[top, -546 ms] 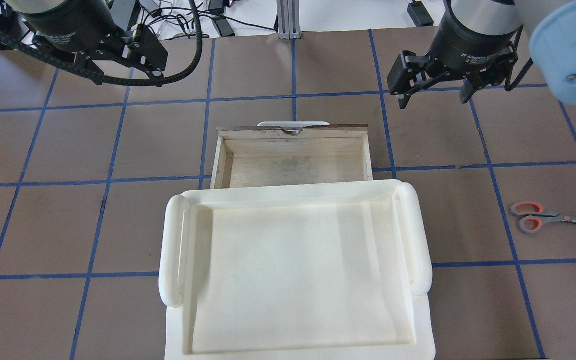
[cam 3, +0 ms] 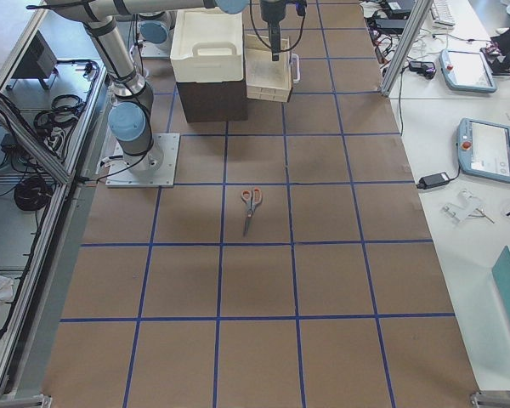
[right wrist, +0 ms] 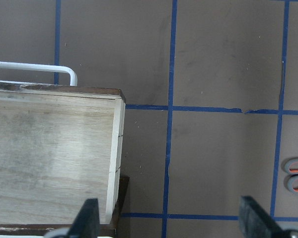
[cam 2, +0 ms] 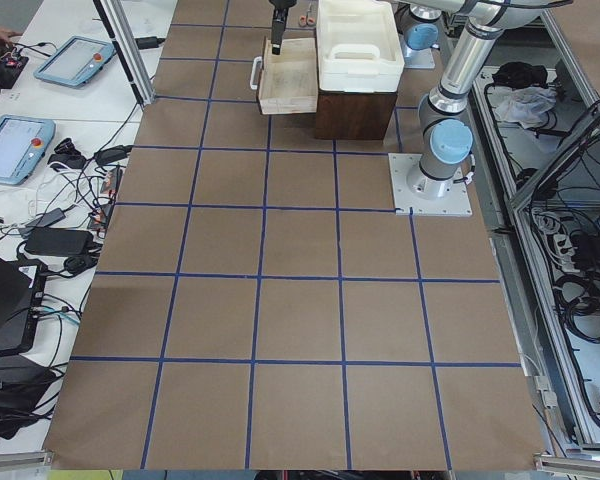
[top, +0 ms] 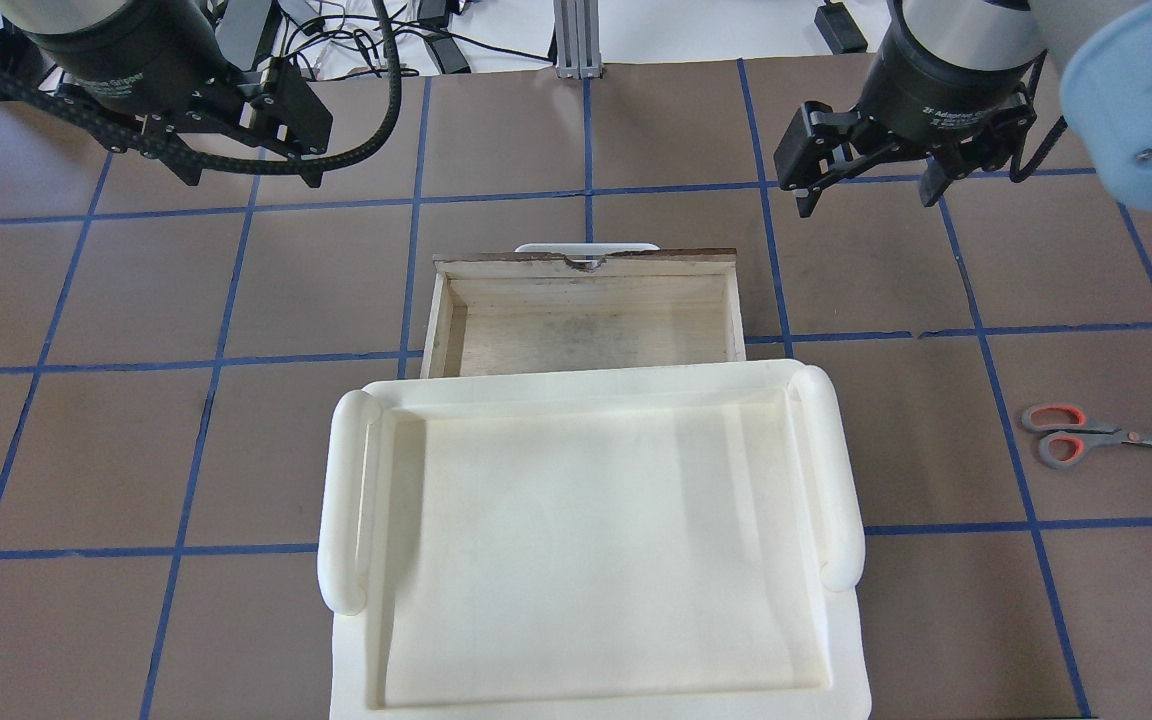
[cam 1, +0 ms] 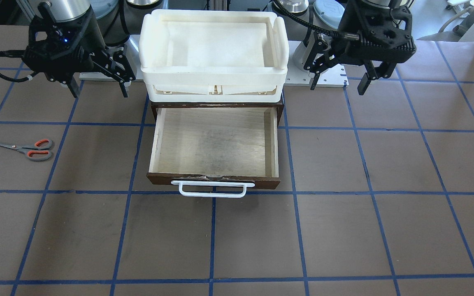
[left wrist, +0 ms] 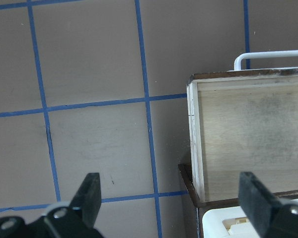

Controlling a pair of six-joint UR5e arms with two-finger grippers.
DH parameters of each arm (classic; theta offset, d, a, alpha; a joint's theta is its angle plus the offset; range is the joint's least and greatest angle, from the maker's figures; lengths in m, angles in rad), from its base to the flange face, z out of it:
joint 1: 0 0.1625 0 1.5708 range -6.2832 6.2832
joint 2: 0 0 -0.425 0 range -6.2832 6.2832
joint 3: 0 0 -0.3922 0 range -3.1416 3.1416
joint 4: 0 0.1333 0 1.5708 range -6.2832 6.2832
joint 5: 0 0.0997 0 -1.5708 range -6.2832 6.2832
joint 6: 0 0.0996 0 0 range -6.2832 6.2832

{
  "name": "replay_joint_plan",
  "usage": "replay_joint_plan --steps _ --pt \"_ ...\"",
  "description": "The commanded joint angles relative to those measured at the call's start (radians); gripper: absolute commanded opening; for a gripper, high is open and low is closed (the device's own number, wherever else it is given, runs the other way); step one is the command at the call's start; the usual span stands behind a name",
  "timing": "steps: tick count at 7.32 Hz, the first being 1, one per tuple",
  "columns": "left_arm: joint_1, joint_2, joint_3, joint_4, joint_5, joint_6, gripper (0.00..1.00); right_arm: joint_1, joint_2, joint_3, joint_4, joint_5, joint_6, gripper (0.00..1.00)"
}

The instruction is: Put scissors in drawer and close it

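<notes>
Two robot arms hang above a brown surface [top: 136,450] gridded with blue tape, each pincer spread wide and grasping nothing. The left pincer [top: 248,168] hovers off one corner of the drawer [top: 586,315], and the right pincer [top: 868,198] hovers off the other. Neither touches anything.

The drawer stands pulled out from a dark brown cabinet [cam 3: 211,100], its pale plywood floor bare. From overhead, a cream-white tray [top: 346,500] resting on top of the cabinet hides the cabinet and the drawer's back end. The white bar handle [cam 1: 212,190] shows only as a thin sliver past the front panel in that view; the front-facing camera shows it whole.

The scissors [top: 1106,437] lie flat on the surface on the robot's right side, well apart from the drawer, with blades closed and pointing away from it. In the right wrist view only their orange-red and grey handle loops peek in at the frame's edge, with the blades cut off. From the left-end camera they are a small speck at the top edge, partly behind an arm.

Both wrist cameras crop their own fingers at the bottom of the frame, leaving only dark tips visible.
</notes>
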Motion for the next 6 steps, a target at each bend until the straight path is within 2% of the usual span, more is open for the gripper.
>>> replay_joint_plan --steps 1,6 --pt "0.003 -0.01 0.017 -0.008 0.0 -0.001 1.0 -0.001 -0.001 0.0 -0.002 0.001 -0.014 1.0" --pt "0.011 -0.011 0.017 -0.016 -0.003 -0.063 1.0 -0.001 0.014 0.005 0.01 0.007 -0.006 1.0"
